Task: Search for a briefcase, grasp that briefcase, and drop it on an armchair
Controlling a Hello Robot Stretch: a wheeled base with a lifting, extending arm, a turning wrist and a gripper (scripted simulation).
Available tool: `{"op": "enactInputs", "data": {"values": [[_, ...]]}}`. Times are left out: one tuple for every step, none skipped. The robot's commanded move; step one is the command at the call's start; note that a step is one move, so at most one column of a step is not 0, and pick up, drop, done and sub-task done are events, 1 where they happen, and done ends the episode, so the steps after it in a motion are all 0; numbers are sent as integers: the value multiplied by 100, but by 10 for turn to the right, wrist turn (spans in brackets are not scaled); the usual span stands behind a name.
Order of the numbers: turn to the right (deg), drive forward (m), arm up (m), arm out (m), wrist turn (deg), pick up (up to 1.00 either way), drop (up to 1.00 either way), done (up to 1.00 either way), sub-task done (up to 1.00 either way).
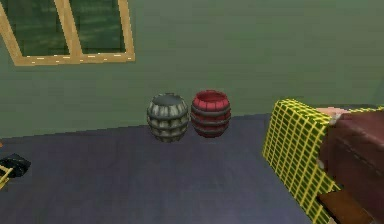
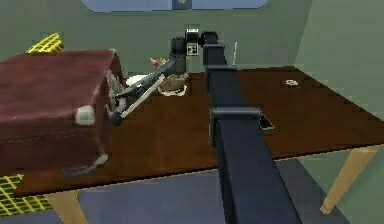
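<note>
Arm bar (image 2: 240, 150) stretches over the table (image 2: 310, 115), gripper (image 2: 125, 110) by the briefcase (image 2: 50, 105) standing on that table's end; we cannot tell whether it holds anything, judge the grasp step in hand, next lifting it clear.

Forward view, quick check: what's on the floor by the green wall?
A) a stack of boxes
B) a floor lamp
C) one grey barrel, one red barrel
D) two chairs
C: a grey barrel and a red barrel stand side by side on the floor at the foot of the green wall.
</note>
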Motion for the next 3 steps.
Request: {"op": "enactInputs", "data": {"values": [[0, 0, 0, 0, -150, 0, 0, 0, 0], [0, 0, 0, -46, 0, 0, 0, 0, 0], [-450, 0, 0, 0, 0, 0, 0, 0, 0]]}}
